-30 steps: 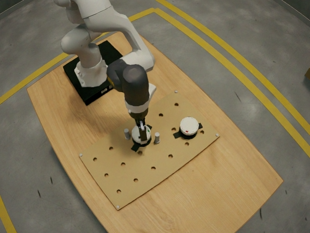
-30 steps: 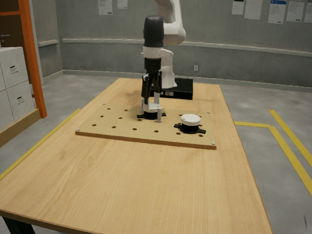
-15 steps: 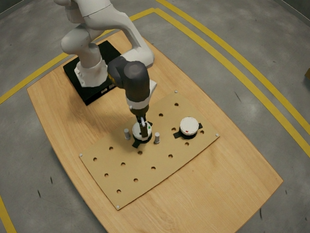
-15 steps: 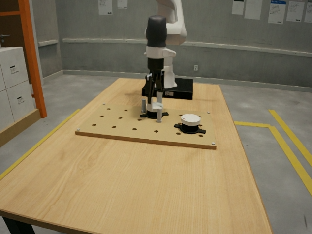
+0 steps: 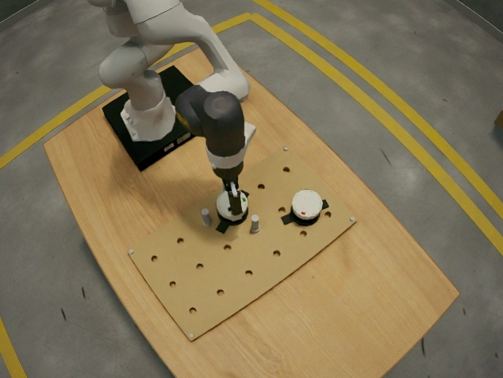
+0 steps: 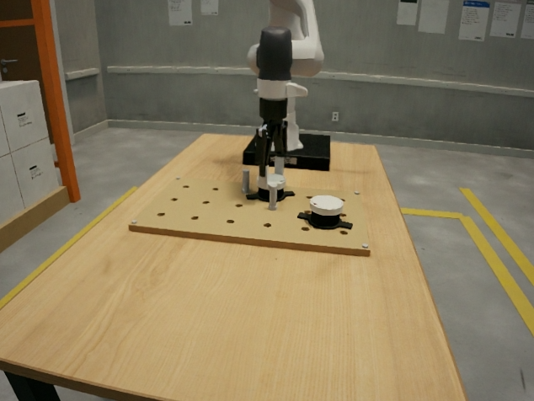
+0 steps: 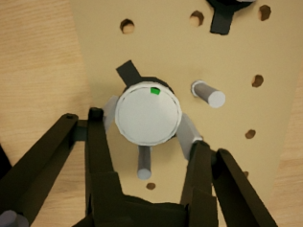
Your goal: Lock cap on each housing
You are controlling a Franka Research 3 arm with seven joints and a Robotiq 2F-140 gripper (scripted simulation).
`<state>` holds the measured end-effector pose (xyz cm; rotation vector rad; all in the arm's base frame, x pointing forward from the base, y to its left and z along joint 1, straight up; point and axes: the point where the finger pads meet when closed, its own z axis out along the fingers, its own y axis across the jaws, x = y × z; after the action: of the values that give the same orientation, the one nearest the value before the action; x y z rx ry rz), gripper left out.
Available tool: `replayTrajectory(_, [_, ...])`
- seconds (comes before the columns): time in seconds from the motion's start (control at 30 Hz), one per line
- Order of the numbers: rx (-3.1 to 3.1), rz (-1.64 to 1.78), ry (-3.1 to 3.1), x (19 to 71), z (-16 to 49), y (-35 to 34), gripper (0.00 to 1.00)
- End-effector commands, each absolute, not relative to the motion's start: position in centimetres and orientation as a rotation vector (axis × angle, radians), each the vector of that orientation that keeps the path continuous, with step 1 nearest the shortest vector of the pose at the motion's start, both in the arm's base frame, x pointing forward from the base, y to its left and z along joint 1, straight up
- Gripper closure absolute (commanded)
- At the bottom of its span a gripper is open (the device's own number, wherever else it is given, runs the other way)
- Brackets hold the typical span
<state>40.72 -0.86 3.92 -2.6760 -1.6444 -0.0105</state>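
Two black housings with white round caps stand upright on the pegboard [image 5: 243,240]. The left cap [image 5: 228,205] carries a green mark [image 7: 154,91]; it fills the middle of the wrist view [image 7: 148,115]. My gripper [image 7: 148,114] comes straight down over it and is shut on this cap, one fingertip on each side. In the exterior view the fingers [image 6: 270,172] reach down to the cap [image 6: 272,181]. The right cap [image 5: 307,204] [image 6: 326,213] carries a red mark and stands apart from the gripper, on its housing.
Two grey pegs stand upright beside the left housing, one on its left [image 5: 206,217] and one on its right [image 5: 255,223]. The pegboard has several open holes. The arm's black base [image 5: 150,121] sits at the table's far end.
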Motion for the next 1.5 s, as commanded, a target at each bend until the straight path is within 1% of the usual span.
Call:
replayTrajectory(0.0, [-2.686, -0.001, -1.627, 40.1, 3.7, -0.2, 0.9])
replayTrajectory(1.47, [-2.686, -0.001, -1.626, 36.7, 3.7, 4.0, 0.9])
